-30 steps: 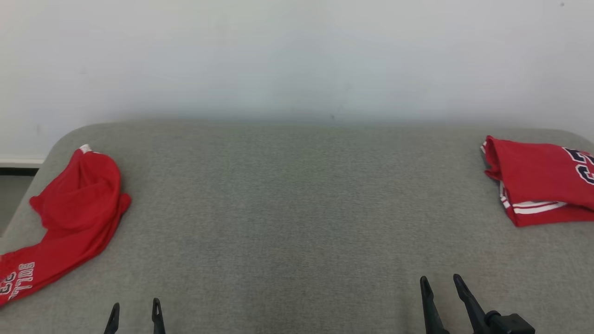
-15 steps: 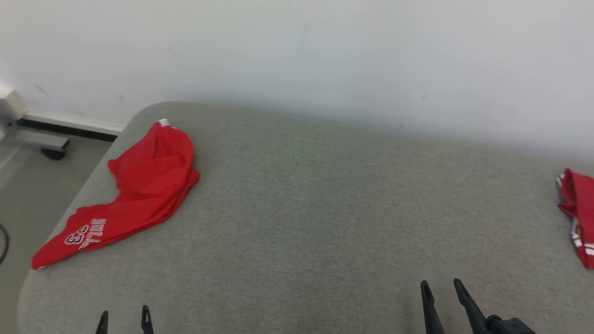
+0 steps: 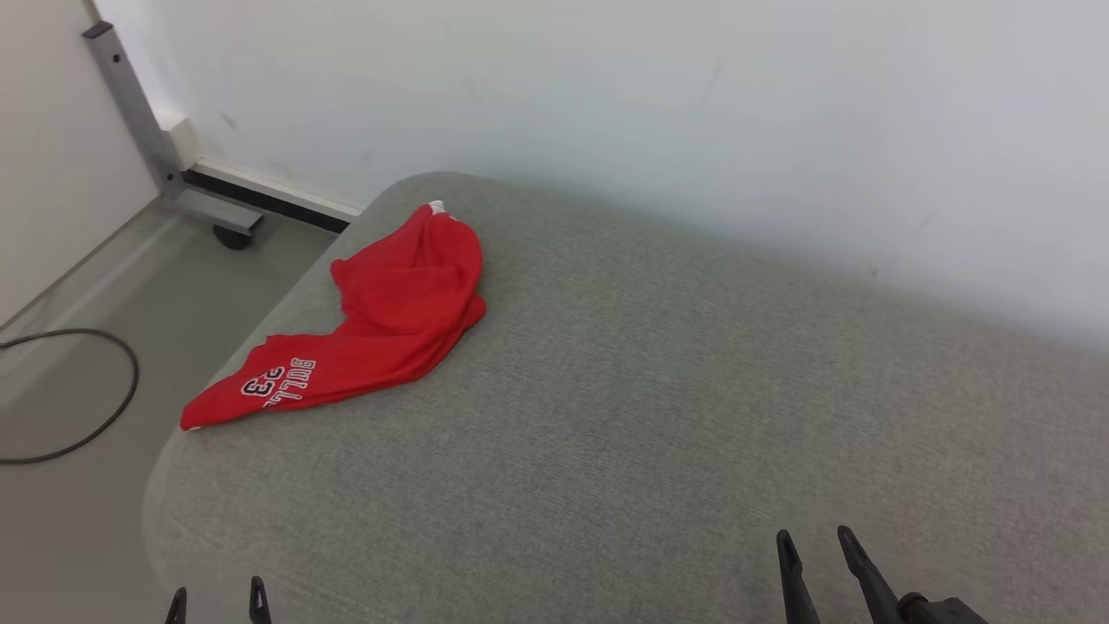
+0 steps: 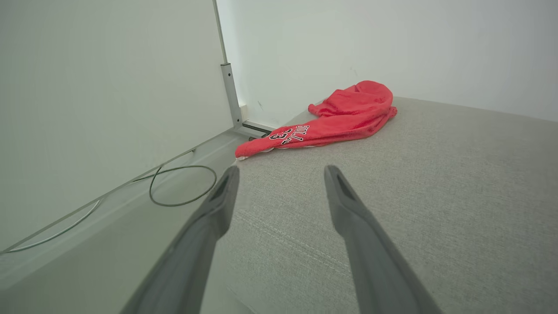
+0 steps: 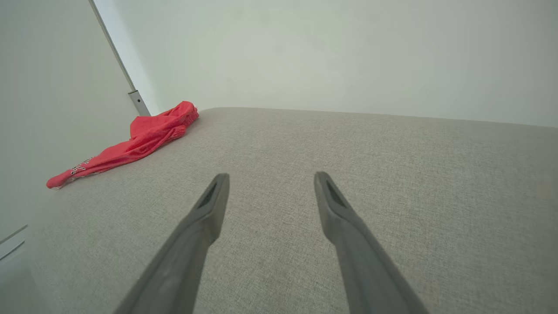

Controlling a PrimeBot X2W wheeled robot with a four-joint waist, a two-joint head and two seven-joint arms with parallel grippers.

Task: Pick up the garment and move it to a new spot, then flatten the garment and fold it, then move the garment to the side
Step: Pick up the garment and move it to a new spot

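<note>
1 black cable [image 3: 136, 379] loops on the floor; the left gripper [image 3: 217, 589] hangs spread, empty, at the grey cushion's [image 3: 650, 416] near edge; the crumpled red garment [image 3: 381, 321] lies at its far-left corner; the right gripper [image 3: 814, 536] gapes empty too.

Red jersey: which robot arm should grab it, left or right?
Probably the left. The red jersey lies near the left end of the grey cushion, on the side of the left gripper; the right gripper is farther away. Both are open.
</note>
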